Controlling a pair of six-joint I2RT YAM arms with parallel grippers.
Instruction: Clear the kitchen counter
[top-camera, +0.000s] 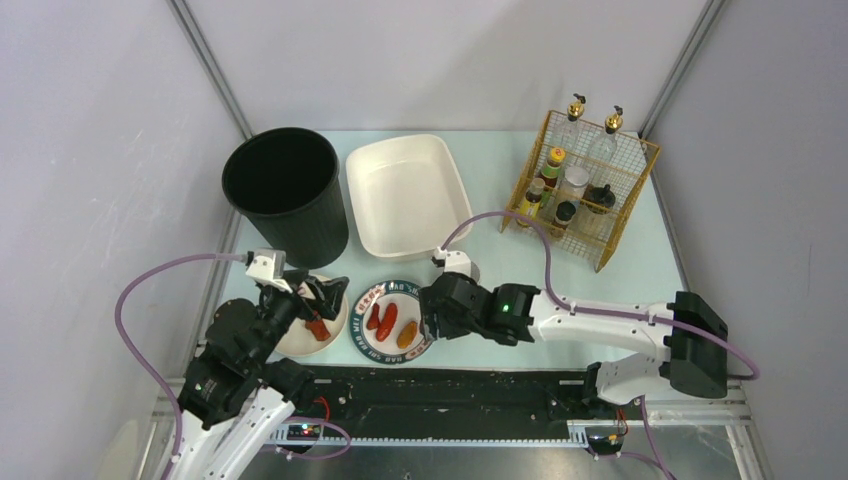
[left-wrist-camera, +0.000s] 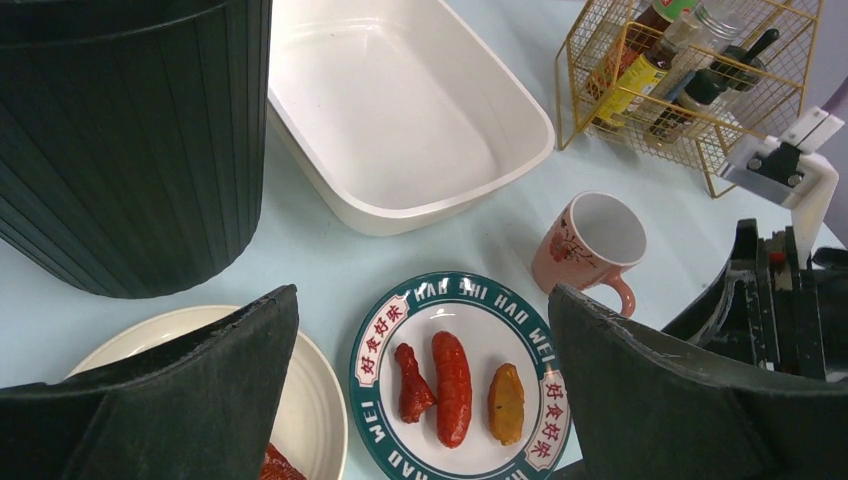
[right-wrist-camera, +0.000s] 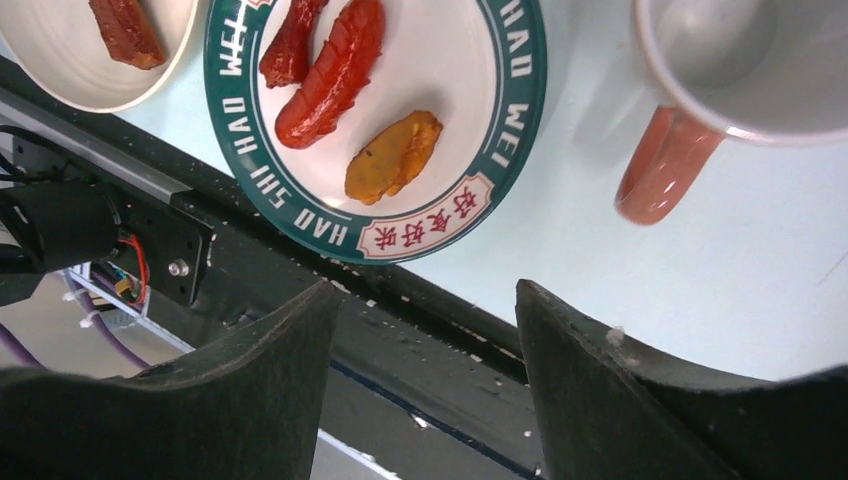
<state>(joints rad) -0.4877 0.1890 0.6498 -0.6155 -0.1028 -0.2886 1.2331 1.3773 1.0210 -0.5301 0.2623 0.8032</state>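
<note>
The mint-green counter (top-camera: 640, 270) holds a green-rimmed plate (top-camera: 364, 305) with a sausage (left-wrist-camera: 452, 388), a red drumstick (left-wrist-camera: 412, 382) and a yellow piece (left-wrist-camera: 506, 403). Left of it is a cream plate (top-camera: 295, 340) with a red meat piece (top-camera: 318, 328). A pink mug (left-wrist-camera: 590, 240) stands right of the green plate; in the top view my right arm hides it. My left gripper (top-camera: 322, 298) is open and empty above the cream plate. My right gripper (top-camera: 428, 318) is open and empty at the green plate's right edge, its fingers (right-wrist-camera: 280, 390) over the counter.
A black bin (top-camera: 287, 192) stands at the back left and a white tub (top-camera: 408, 193) beside it. A gold wire rack (top-camera: 583, 190) with bottles is at the back right. Grey walls close in three sides.
</note>
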